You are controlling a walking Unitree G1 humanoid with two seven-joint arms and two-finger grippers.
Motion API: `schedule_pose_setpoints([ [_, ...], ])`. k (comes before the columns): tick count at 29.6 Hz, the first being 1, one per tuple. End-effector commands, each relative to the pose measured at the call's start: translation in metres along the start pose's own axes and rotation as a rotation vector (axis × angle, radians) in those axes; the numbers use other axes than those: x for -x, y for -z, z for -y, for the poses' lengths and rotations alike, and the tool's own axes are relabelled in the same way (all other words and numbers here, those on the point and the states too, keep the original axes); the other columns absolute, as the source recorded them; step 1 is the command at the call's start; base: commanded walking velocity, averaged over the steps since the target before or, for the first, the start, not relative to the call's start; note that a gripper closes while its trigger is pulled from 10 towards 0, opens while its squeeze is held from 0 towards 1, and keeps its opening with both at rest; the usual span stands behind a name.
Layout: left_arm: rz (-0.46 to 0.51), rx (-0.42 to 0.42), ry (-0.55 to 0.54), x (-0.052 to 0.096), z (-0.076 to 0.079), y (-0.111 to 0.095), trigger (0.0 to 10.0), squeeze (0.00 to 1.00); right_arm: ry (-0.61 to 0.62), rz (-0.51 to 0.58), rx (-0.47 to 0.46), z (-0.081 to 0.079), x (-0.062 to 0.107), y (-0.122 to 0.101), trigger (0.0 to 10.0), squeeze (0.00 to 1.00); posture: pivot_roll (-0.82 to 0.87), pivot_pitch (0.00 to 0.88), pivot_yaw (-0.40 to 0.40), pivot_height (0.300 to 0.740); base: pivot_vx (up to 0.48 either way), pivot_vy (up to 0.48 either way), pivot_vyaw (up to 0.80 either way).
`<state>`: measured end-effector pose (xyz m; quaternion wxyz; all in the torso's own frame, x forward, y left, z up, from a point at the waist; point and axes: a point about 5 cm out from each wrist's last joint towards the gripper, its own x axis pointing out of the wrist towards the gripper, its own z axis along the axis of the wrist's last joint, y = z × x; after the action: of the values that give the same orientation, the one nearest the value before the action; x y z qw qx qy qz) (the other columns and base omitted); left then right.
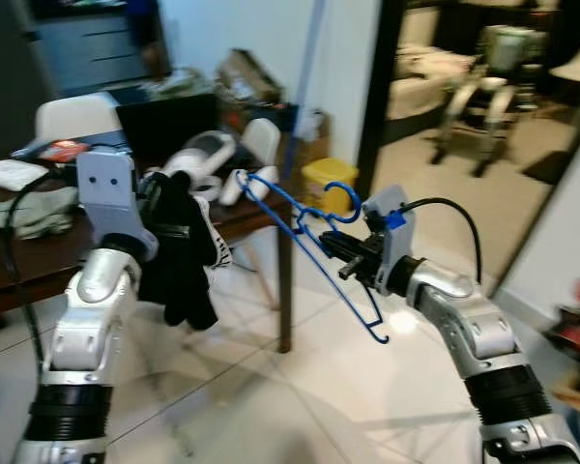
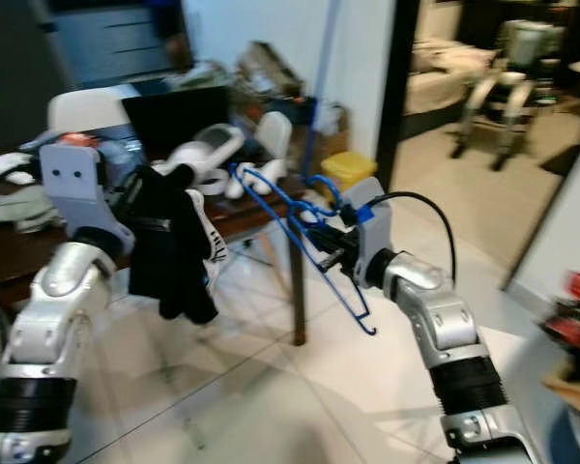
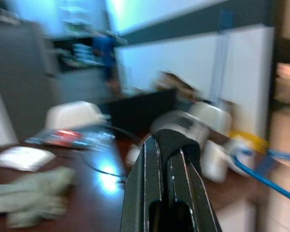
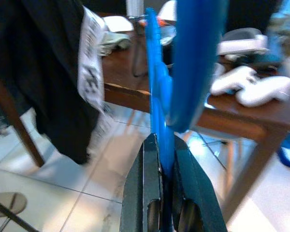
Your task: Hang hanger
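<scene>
A blue wire hanger [image 1: 309, 242] is held out in front of me, its hook [image 1: 340, 203] curling upward. My right gripper [image 1: 340, 253] is shut on the hanger [image 4: 157, 92] near its neck. My left gripper [image 1: 166, 198] is raised on the left and shut on a black garment [image 1: 181, 256] with a white patterned edge, which hangs down from the fingers [image 3: 166, 159]. The garment [image 4: 48, 63] and the hanger stand a little apart, the hanger's far end near the garment's top.
A dark wooden table [image 1: 251, 217] stands behind, its leg [image 1: 284, 290] between the arms. On it lie white game controllers [image 1: 213, 159], a laptop [image 1: 169, 121] and cloths [image 1: 29, 208]. A yellow bin [image 1: 329, 179], a white chair [image 1: 72, 111] and a doorway [image 1: 464, 116] lie beyond. Tiled floor below.
</scene>
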<state>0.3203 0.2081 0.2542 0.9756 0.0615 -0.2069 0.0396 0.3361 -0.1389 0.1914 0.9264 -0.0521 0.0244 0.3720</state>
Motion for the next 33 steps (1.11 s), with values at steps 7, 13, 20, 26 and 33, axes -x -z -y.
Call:
schedule_pose_setpoints([
  [7, 0.184, -0.091, -0.033, -0.017, -0.02, -0.056, 10.0, 0.0, 0.116, 0.156, -0.078, 0.02, 0.004, -0.021, 10.0, 0.0, 0.02, 0.0, 0.018, 0.74, 0.339, 0.0, 0.52],
  [13, 0.339, -0.17, -0.096, -0.026, -0.049, -0.108, 10.0, 0.0, 0.171, 0.221, -0.14, 0.026, 0.003, -0.029, 10.0, 0.0, 0.03, 0.0, 0.016, 0.74, 0.339, 0.0, 0.0],
  [20, 0.354, -0.267, -0.205, -0.027, -0.088, -0.123, 10.0, 0.0, 0.194, 0.233, -0.147, 0.029, 0.003, -0.032, 10.0, 0.0, 0.03, 0.0, 0.018, 0.74, 0.335, 0.0, 0.0],
  [26, 0.297, -0.285, -0.229, -0.026, -0.097, -0.108, 10.0, 0.0, 0.206, 0.265, -0.179, 0.032, 0.005, -0.036, 10.0, 0.0, 0.01, 0.0, 0.021, 0.74, 0.337, 0.0, -0.53],
  [33, 0.257, -0.292, -0.258, -0.026, -0.103, -0.097, 10.0, 0.0, 0.205, 0.283, -0.167, 0.032, 0.007, -0.038, 10.0, 0.0, 0.01, 0.0, 0.022, 0.74, 0.333, 0.0, 0.0],
])
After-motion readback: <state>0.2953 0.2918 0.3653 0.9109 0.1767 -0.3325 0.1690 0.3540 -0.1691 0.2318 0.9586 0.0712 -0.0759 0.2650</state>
